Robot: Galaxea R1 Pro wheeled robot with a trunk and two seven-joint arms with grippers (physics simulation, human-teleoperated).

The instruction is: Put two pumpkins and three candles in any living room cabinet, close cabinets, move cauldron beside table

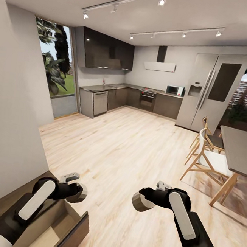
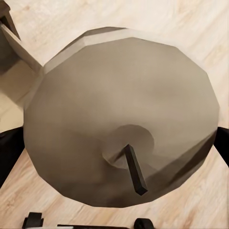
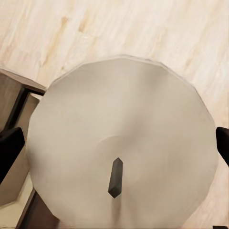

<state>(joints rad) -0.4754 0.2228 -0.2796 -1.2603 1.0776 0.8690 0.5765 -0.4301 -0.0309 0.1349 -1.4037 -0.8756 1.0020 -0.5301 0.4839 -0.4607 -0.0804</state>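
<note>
Both grippers each clamped on a candle; robot faces the kitchen.

Near left: open cabinet (image 1: 65, 224) drawer below the left arm. Left gripper (image 1: 79, 193) grasps a cream candle (image 2: 119, 114), dark wick visible. Right gripper (image 1: 141, 201) grasps a second candle (image 3: 121, 143) over the plank floor (image 1: 136, 147). Right: dining table (image 1: 240, 151) and chairs (image 1: 207, 159); far: fridge (image 1: 212, 91).

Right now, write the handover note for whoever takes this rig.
Left gripper: shut on a short cream-beige cylinder candle.
Right gripper: shut on a second cream-beige candle.
The dark-brown wood cabinet is open, beside the left arm; the head faces a kitchen.
Done: two candles picked up.
Left: stow both, then the third candle and the pumpkins, close the cabinets, set the cauldron by the table.
</note>
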